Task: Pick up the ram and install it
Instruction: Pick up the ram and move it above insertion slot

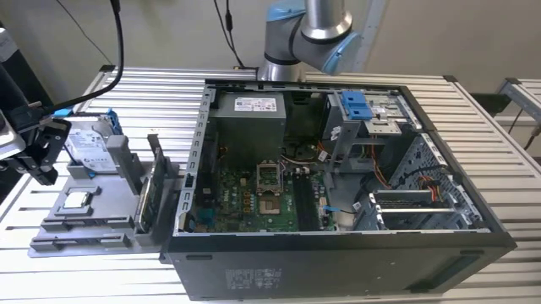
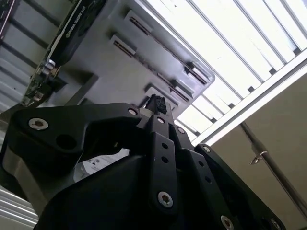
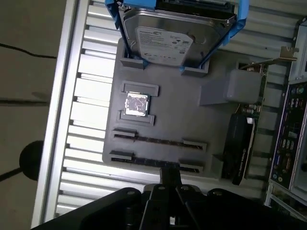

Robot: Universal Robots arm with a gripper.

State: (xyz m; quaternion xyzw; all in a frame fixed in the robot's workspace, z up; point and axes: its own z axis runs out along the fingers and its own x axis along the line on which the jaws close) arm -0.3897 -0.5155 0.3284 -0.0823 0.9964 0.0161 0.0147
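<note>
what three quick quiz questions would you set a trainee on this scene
1. True or false: the hard drive sits inside the computer case.
2. The gripper is nearest to: A the motherboard, B the grey tray, C the power supply.
3. Name the small square part lying flat on the tray.
Key: 1 false, it stands on the tray; 2 B; 3 the processor chip.

- Hard drive [image 3: 165, 45]: white label, print cannot be read.
- Power supply [image 1: 258, 103]: white sticker, unreadable.
- Computer case [image 1: 253, 277]: pale sticker on its side, unreadable.
</note>
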